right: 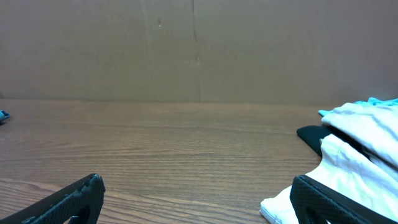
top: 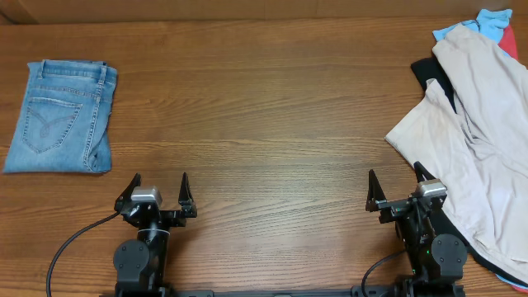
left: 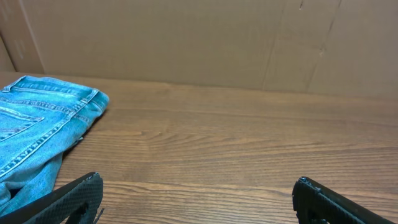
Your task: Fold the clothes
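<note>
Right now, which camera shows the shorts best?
Overhead: the shorts lie crumpled along the table's right edge, mostly in frame. Right wrist catches only their near folds; left wrist shows only the jeans.

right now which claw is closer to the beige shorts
Right. The right claw sits open at the near left edge of the beige shorts, one finger right by the cloth. The left claw is far off on the other side, nearer the folded jeans.

You've got pale beige shorts [top: 487, 124], unfolded and rumpled in a loose heap. They lie at the table's [top: 272, 124] right end.
</note>
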Tool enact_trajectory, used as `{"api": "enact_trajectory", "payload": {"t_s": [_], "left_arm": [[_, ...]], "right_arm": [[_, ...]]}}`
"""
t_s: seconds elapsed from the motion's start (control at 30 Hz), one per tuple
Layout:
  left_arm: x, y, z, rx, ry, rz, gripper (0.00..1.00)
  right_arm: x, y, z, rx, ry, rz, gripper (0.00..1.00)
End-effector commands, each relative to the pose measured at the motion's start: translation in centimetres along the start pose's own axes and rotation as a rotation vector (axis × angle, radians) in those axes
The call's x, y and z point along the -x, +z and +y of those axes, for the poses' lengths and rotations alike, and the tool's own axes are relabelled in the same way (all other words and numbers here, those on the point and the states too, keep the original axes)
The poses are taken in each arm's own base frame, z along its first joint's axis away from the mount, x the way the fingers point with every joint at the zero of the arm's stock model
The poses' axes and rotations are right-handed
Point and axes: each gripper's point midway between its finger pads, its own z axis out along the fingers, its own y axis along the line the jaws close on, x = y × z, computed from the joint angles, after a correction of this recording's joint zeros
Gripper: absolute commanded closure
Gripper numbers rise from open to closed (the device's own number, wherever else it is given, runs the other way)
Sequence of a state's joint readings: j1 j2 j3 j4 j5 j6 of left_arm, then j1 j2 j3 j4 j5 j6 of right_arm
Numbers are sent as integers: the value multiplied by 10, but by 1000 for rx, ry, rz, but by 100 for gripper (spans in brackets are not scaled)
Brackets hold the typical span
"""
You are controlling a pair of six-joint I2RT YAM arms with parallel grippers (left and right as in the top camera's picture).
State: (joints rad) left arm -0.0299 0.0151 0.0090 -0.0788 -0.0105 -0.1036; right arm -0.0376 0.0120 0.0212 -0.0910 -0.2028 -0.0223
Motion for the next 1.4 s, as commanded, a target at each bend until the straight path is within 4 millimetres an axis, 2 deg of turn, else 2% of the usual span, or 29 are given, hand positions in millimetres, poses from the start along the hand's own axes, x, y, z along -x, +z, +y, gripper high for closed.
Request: {"api": "enact_trajectory", "payload": {"t_s": [0.0,1.37], "left_arm": [[0,0,0,-5,13,-6,0],[1,0,2,8,20,-10,0]], "right_arm": [[2,0,1,6,-4,-11,0],[2,0,1,6,-4,-11,0]]}}
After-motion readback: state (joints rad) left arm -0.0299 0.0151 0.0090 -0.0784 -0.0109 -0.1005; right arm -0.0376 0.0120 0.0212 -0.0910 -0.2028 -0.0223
